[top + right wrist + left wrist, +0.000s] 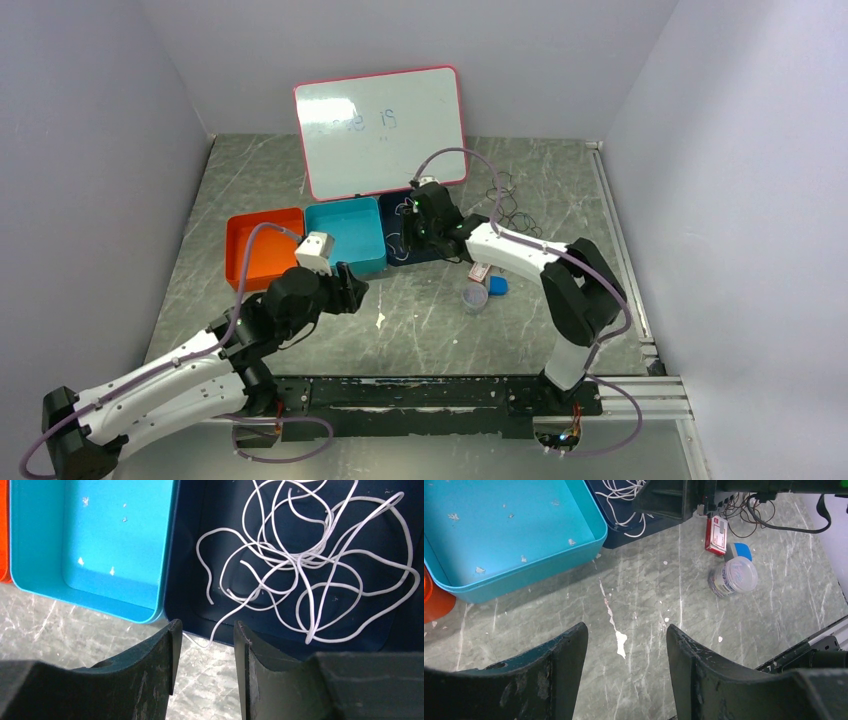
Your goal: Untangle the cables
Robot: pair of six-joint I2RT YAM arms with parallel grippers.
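White cables [305,555] sit as one knotted heap in the navy bin [190,555], and black cables [510,205] lie loose on the counter [649,605] at the bin's 2 o'clock. Nothing looks separated, so I'd call it barely started. Right tool [206,630] hovers over the bin's 6 o'clock lip, jaws apart and empty; left tool [626,635] is apart and empty at its 7 o'clock.

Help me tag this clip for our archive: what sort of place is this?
Probably a robotics lab cell: a marbled table boxed in by plain walls, a whiteboard, and white cables in a navy bin.
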